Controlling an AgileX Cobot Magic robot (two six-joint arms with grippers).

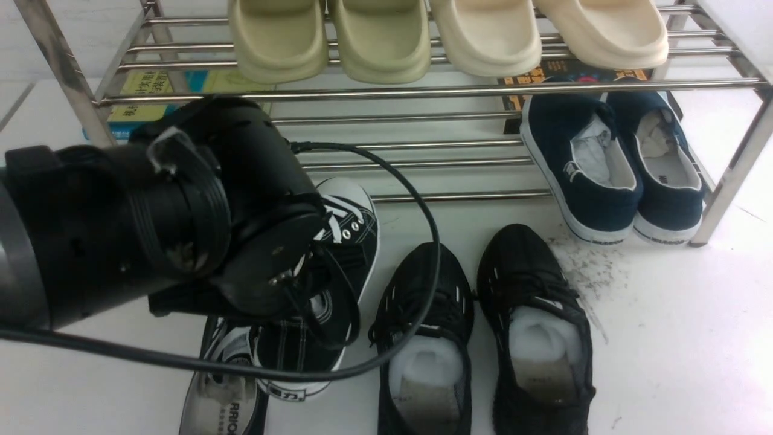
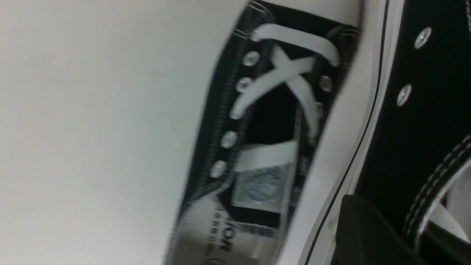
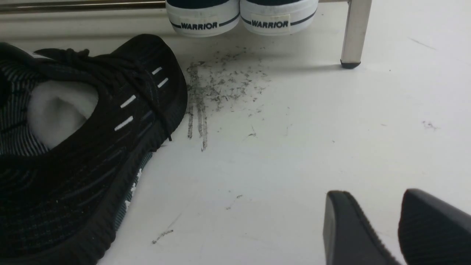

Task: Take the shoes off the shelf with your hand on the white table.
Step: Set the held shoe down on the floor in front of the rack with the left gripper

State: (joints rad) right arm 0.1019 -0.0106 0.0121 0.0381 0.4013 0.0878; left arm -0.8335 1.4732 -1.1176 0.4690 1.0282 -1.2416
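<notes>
Behind the left arm, the shoes, largely hidden.

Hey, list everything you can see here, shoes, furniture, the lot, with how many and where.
shelf: one, shiny steel, two tiers, on the white table
slides: four, two pale green, two cream, top tier
navy slip-ons: two, white soles, lower tier, right end
black mesh sneakers: two, table, centre, before shelf
black canvas sneakers: two, white laces, table, under left arm
books: two, yellow-green and dark, behind the rods
scuff marks: dark patch, table, beside mesh sneakers
left hand: black, shut, apparently pinching one canvas sneaker
right hand: black, open, low over the table
</notes>
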